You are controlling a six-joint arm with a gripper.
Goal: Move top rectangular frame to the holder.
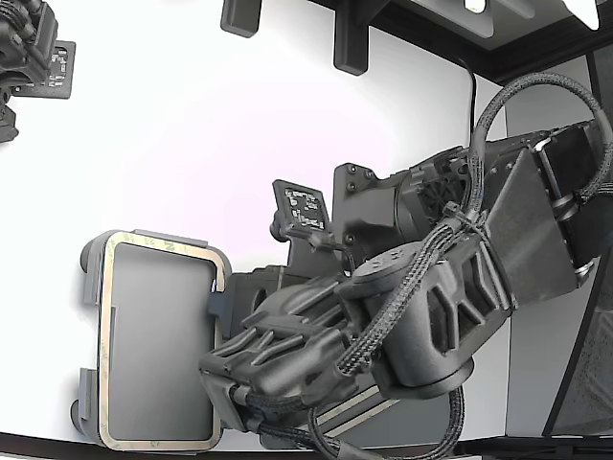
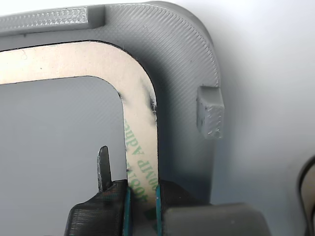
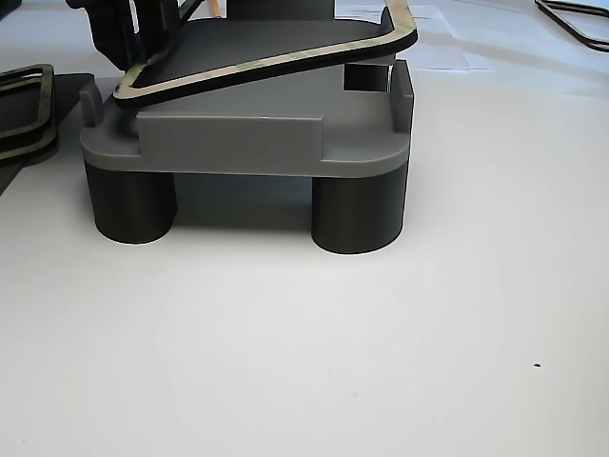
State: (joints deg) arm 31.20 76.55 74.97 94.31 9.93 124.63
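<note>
My gripper [image 2: 142, 206] pinches one side band of the top rectangular frame [image 2: 140, 123], with my jaws squeezed on it. The frame is over the holder [image 2: 182, 64], so most of the job is done. In the other view the frame [image 3: 285, 59] tilts: its left end sits low on the holder [image 3: 238, 143], its right end rides up. I think I need to lay it flat, then let go.

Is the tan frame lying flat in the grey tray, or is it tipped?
Tipped. In the other view the tan frame slants, one corner riding above the grey tray; the hand pinches its band.
</note>
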